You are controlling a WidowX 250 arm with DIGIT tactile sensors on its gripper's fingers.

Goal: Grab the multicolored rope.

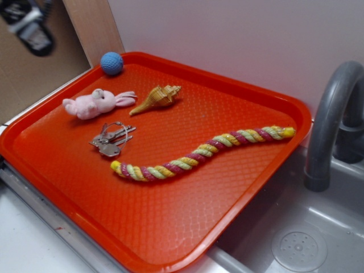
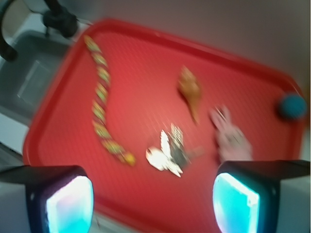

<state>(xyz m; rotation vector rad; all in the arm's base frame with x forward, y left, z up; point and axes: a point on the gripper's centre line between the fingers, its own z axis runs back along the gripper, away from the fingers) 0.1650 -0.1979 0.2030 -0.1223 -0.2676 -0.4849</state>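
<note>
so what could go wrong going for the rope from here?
Gripper is open, high above the tray; wrist view is blurred.
1. The keys lie close to the multicolored rope's near end; a descent there could snag them.
2. The rope's far end nears the tray rim by the faucet; mid-rope looks safer.

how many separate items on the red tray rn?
5: ball in the far corner, bunny and shell beside each other, keys below them, rope across the middle. Nothing looks hidden.
</note>
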